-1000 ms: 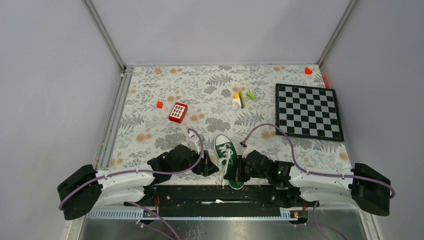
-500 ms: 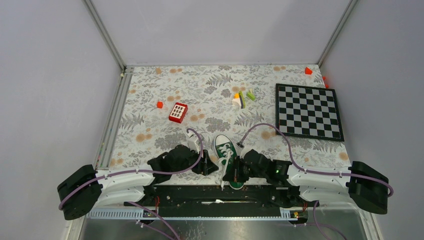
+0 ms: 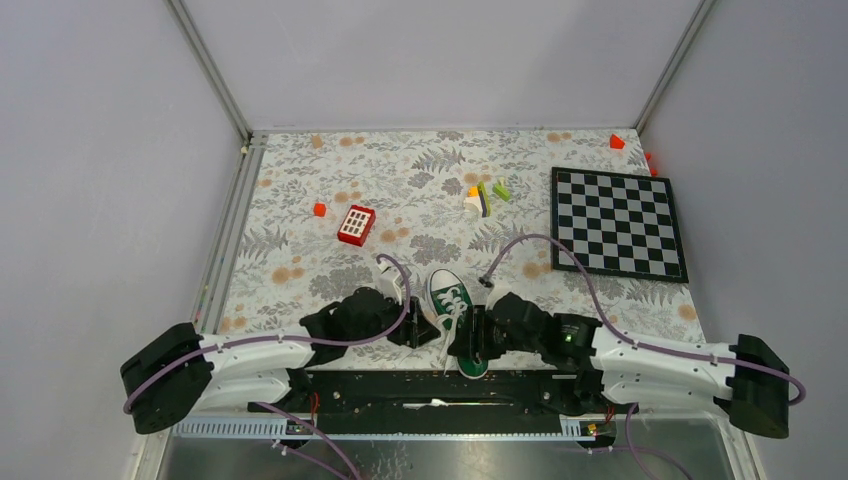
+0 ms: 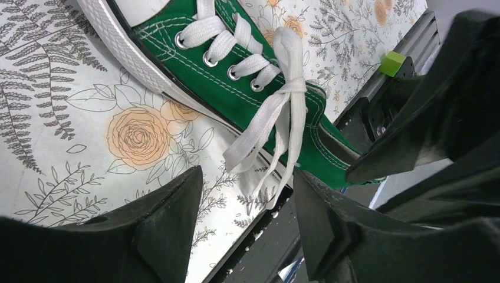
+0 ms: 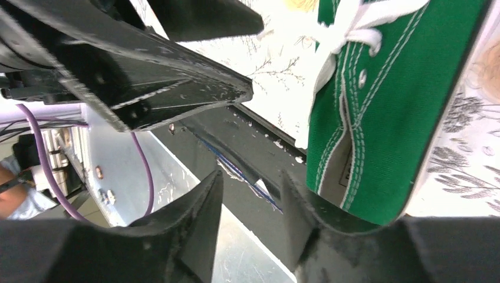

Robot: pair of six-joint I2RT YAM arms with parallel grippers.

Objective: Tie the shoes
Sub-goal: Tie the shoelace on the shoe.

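Our left hand (image 4: 244, 184) is open and holds nothing. It hangs just beside the shoe (image 4: 236, 103), on the shoe's left side. The white laces (image 4: 259, 127) are tied in a bow (image 4: 293, 88) at the top. The bow has two loops. Two loose ends fall over the side of the shoe onto the table (image 4: 71, 118), right in front of the left fingers (image 4: 171, 218).

We think this hand could shut on only one end, or on none. The ends are thin and lie flat, so the fingers could slide over them.

The shoe lies between our two hands, with its toe pointing away from us. Its heel sits right at the near edge of the table. Nothing holds the shoe down. If we pull a lace hard, the whole shoe could slide or tip, and it could drop off the edge. A pull the wrong way could also undo the bow.

Our right hand (image 5: 252, 180) is open too and holds nothing. It is low by the heel, just to the shoe's right. If it shuts here, it could grab the green cloth and not a lace. The two hands are very near each other, so they could bump.
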